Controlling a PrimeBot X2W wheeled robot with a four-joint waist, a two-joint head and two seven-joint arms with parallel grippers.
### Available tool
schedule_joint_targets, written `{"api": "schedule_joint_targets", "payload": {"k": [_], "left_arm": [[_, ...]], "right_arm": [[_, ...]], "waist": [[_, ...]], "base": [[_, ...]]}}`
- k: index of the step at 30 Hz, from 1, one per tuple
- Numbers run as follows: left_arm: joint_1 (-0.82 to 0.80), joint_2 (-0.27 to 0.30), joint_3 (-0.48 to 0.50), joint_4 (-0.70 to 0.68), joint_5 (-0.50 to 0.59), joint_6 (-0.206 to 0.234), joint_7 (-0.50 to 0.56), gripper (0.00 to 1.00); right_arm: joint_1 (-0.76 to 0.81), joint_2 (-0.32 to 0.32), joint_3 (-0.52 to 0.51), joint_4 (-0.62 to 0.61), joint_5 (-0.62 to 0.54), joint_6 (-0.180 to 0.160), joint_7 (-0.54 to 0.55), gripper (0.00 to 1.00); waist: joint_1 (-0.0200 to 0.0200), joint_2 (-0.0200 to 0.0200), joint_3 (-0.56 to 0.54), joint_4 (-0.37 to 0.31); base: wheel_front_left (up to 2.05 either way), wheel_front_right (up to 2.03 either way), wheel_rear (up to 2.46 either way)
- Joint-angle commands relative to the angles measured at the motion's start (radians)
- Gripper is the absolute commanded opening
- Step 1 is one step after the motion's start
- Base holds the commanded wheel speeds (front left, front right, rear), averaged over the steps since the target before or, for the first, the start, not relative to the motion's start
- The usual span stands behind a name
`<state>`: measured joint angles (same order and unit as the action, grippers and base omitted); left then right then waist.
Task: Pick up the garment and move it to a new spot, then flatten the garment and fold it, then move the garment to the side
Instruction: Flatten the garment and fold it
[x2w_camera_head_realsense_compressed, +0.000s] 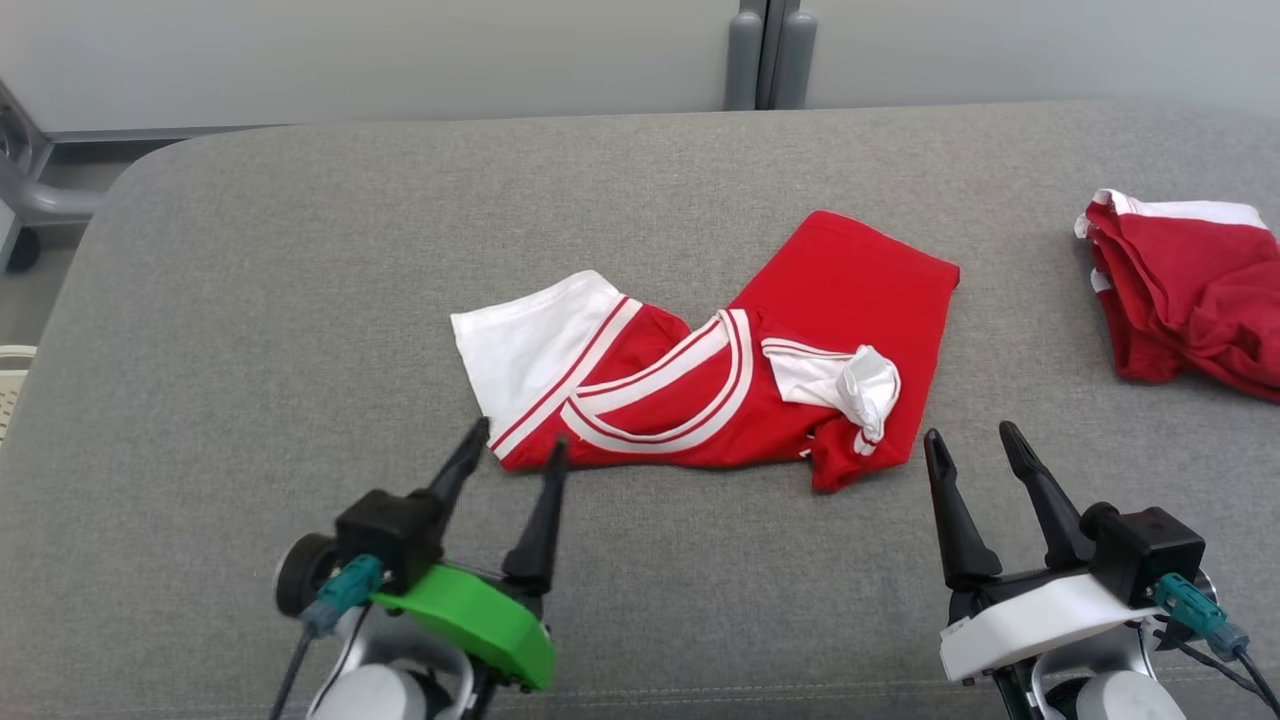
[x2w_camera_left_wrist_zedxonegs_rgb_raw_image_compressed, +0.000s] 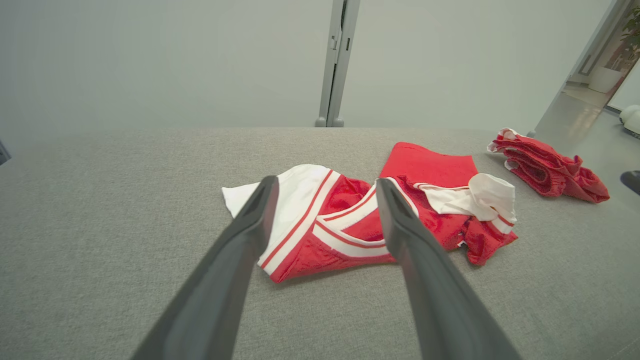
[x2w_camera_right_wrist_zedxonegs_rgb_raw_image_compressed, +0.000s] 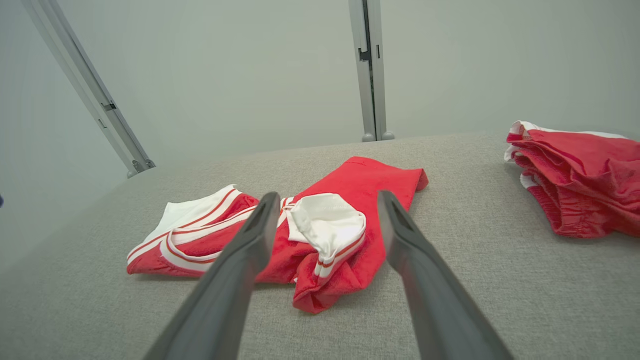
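Grey padded surface (x2w_camera_head_realsense_compressed: 250, 300) spans the whole work area before me; pale wall panels behind it, joined at a grey post (x2w_camera_head_realsense_compressed: 768, 55).

Garment (x2w_camera_head_realsense_compressed: 700, 400), a red jersey with white sleeves and white-and-red trim, lies crumpled near the middle of the surface; long axis runs left to right across the head view, the right end tilted a little away from me; flat white sleeve (x2w_camera_head_realsense_compressed: 520, 335) at the left end, plain red panel (x2w_camera_head_realsense_compressed: 850, 270) pointing to the far right; neckline curve opens away from me; a bunched white sleeve (x2w_camera_head_realsense_compressed: 860, 385) sits on top near the right end.

Second red garment (x2w_camera_head_realsense_compressed: 1190, 290), folded, lies well apart at the far right edge.

My left pincer (x2w_camera_head_realsense_compressed: 519, 437): fingers spread apart, holding nothing, tips at the garment's near-left corner; they do not touch the cloth.

My right pincer (x2w_camera_head_realsense_compressed: 970, 432): fingers spread apart, holding nothing, just beside the garment's near-right end, over bare surface.
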<state>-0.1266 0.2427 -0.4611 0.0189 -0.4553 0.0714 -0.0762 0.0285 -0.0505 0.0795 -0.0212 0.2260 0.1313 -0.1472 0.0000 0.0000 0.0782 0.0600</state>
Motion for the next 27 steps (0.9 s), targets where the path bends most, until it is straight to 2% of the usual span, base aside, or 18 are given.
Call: {"api": "schedule_joint_targets", "payload": {"k": [1, 5, 13, 19, 27], "left_arm": [[-0.044, -0.026, -0.040, 0.018, 0.003, -0.029, 0.024, 1.00], [-0.127, -0.083, -0.122, 0.056, 0.007, -0.083, 0.078, 1.00], [-0.278, -0.162, -0.208, 0.158, -0.027, -0.133, 0.188, 1.00], [-0.387, -0.185, -0.221, 0.266, -0.098, -0.110, 0.299, 1.00], [-0.496, -0.190, -0.242, 0.394, -0.193, -0.074, 0.322, 1.00]], "right_arm": [[-0.015, -0.002, -0.001, 0.005, 0.001, -0.001, -0.006, 1.00], [-0.025, -0.002, 0.003, 0.008, 0.008, -0.001, -0.014, 1.00], [-0.060, -0.002, 0.024, 0.026, 0.023, -0.001, -0.035, 1.00], [-0.091, -0.002, 0.056, 0.057, 0.048, -0.001, -0.061, 1.00], [-0.118, -0.001, 0.075, 0.106, 0.079, -0.001, -0.098, 1.00]], "waist": [[0.0000, 0.0000, 0.021, -0.022], [0.0000, 0.0000, 0.055, -0.062], [0.0000, 0.0000, 0.121, -0.163], [0.0000, 0.0000, 0.170, -0.259], [0.0000, 0.0000, 0.202, -0.322]], "base": [[0.00, 0.00, 0.00], [0.00, 0.00, 0.00], [0.00, 0.00, 0.00], [0.00, 0.00, 0.00], [0.00, 0.00, 0.00]]}}
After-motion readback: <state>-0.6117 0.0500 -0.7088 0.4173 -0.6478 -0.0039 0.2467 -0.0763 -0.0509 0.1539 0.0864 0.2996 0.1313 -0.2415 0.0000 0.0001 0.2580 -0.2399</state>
